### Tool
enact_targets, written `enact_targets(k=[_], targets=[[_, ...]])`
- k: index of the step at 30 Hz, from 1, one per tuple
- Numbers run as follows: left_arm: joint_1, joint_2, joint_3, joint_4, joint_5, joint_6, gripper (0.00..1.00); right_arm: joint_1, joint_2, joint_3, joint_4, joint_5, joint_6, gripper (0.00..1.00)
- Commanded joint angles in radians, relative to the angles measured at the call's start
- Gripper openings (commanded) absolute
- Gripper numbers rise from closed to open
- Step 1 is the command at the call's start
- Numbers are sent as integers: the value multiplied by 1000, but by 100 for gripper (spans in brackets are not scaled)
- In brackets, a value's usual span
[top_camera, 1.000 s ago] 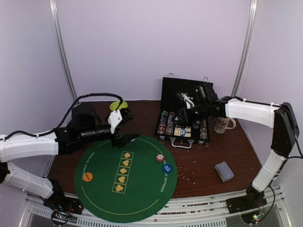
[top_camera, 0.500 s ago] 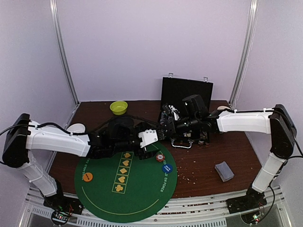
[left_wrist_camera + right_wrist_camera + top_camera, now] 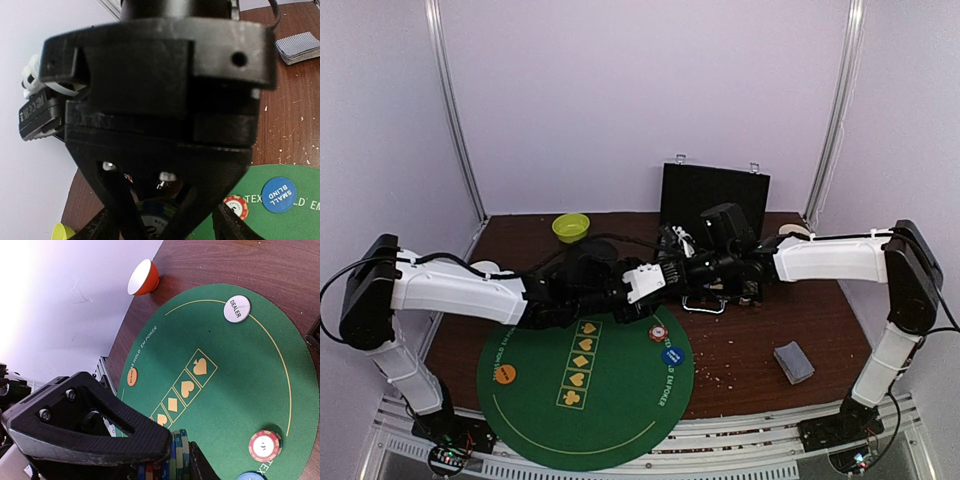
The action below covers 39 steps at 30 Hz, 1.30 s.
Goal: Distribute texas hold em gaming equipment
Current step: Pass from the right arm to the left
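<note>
My right gripper [image 3: 181,460] is shut on a stack of blue, green and red poker chips [image 3: 176,455], held above the round green mat [image 3: 240,370]. In the top view it [image 3: 676,272] meets my left gripper [image 3: 658,280] at the mat's far edge. In the left wrist view the right gripper fills the frame, with a chip [image 3: 155,220] in its tips. My left fingers [image 3: 227,229] stand wide apart on either side. On the mat lie a white dealer button [image 3: 236,308], an orange disc [image 3: 507,373], a red chip stack [image 3: 658,333] and a blue small-blind disc [image 3: 671,355]. A card deck [image 3: 793,362] lies at the right.
The open black chip case [image 3: 715,200] stands behind the grippers. A lime-green bowl [image 3: 570,227] is at the back. An orange bowl [image 3: 142,279] sits left of the mat. My left arm reaches over the far half of the mat [image 3: 585,400].
My left arm swung from the back left to the centre. My right gripper came from the case with chips. The two grippers have closed in on each other.
</note>
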Motion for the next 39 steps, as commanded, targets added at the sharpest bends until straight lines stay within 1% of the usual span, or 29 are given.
enact_targets(k=[1, 3, 7, 8, 9, 10, 11, 12, 13, 15, 20, 21, 23, 24, 25, 26, 27, 28, 30, 31, 33, 35, 36, 37, 39], targets=[[15, 20, 37, -12, -25, -14, 61, 8, 4, 15, 33, -27, 6, 0], [21, 23, 42, -17, -15, -4, 54, 8, 5, 16, 39, -29, 7, 0], [38, 25, 67, -65, 22, -30, 34, 8, 8, 30, 22, -28, -6, 0], [42, 20, 66, -67, 32, -38, 30, 8, 8, 34, 18, -30, -8, 0], [44, 17, 63, -67, 43, -39, 28, 8, 11, 36, 18, -34, -8, 0], [45, 15, 60, -66, 48, -38, 29, 8, 12, 39, 15, -37, -9, 0], [46, 16, 60, -66, 49, -38, 34, 8, 12, 42, 13, -40, -10, 0], [48, 17, 60, -69, 48, -38, 43, 8, 14, 46, 9, -42, -14, 0], [48, 21, 62, -75, 46, -39, 47, 8, 15, 49, 7, -42, -17, 0], [51, 29, 68, -87, 39, -37, 49, 8, 16, 54, 2, -41, -20, 0], [57, 37, 83, -108, 38, -38, 47, 9, 11, 54, -19, -35, -37, 0], [57, 39, 87, -111, 39, -39, 44, 8, 10, 51, -16, -36, -36, 0], [58, 41, 90, -106, 46, -41, 30, 8, 9, 45, -11, -40, -30, 0], [59, 39, 88, -97, 54, -45, 26, 9, 7, 42, -4, -44, -26, 0], [59, 35, 84, -86, 64, -49, 28, 8, 6, 36, 3, -44, -21, 0], [58, 34, 79, -73, 76, -55, 36, 10, 5, 31, 11, -44, -18, 0], [58, 33, 75, -63, 89, -60, 48, 8, 6, 27, 15, -42, -16, 0], [59, 34, 73, -59, 101, -66, 53, 9, 8, 25, 18, -44, -13, 0], [58, 38, 77, -59, 111, -74, 57, 10, 13, 27, 18, -49, -9, 0], [59, 41, 79, -62, 111, -77, 55, 11, 13, 27, 19, -49, -8, 0], [59, 44, 80, -57, 97, -78, 45, 9, 9, 24, 21, -45, -9, 0], [58, 41, 77, -48, 92, -78, 40, 9, 7, 20, 23, -44, -10, 0], [59, 39, 75, -45, 96, -76, 36, 9, 7, 19, 22, -43, -12, 0], [58, 38, 75, -44, 101, -74, 29, 9, 7, 18, 20, -43, -13, 0], [59, 34, 74, -42, 104, -77, 10, 9, 8, 19, 15, -41, -16, 0]])
